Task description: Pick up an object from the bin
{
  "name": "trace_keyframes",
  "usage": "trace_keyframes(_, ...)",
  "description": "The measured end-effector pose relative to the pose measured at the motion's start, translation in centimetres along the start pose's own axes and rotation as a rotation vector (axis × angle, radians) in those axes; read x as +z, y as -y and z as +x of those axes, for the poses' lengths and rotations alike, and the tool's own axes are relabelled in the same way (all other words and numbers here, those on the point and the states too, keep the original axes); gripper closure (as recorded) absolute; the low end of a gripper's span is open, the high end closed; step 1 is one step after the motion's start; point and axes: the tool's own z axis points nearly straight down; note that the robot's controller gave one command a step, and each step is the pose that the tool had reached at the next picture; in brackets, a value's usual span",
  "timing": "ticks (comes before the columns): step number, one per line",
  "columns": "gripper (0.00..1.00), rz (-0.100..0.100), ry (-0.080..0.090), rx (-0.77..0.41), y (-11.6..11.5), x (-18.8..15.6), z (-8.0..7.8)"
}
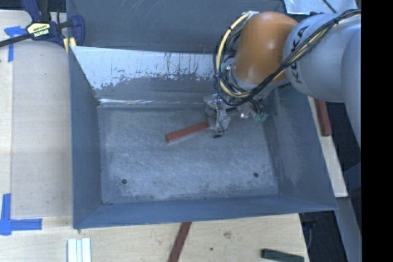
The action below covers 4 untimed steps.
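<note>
Orange domed cover (263, 46) on the robot's wrist sits highest up and closest to the lens, with a bundle of yellow and black cables (222, 55) looping round its left side and the fat silver arm (328, 61) coming in behind it from the right. Some dark lettering runs along the silver casing right next to the cover, but cables cross over it and I honestly can't read it, so no brand from me. Below the cover the hand (218, 121) reaches down to the floor of the grey bin (83, 156), a bit right of the middle and not far from the back wall. As for what's actually in there: one thing, just the one. It's a flat, narrow reddish-brown stick (185, 132), straight, plain, no markings on it that I can make out. It lies flat on the bin floor around the centre, tilted so its left end sits lower in the view and its right end climbs up to the hand. That right end meets the hand, touching or tucked just under it, and I can't tell which. Same goes for the grip, I can't tell how far open the hand is or whether it has hold of the stick. Other than that, the floor has two small dark dots, one near the front left (123, 181) and one near the front right (256, 175), and the back wall (153, 67) is scuffed with a band of dark scratches.
</note>
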Motion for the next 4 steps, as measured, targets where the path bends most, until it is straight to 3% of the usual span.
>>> trace_keyframes(1, 0.0, -0.002, -0.005, 0.0, -0.1, 0.3, 0.2)
trace_keyframes(2, 0.0, -0.001, -0.005, 0.0, -0.1, 0.3, 0.2)
trace_keyframes(3, 1.0, -0.001, -0.007, -0.146, -5.6, 0.4, 6.3)
trace_keyframes(4, 0.0, -0.002, -0.004, -0.148, -5.7, 0.5, 6.2)
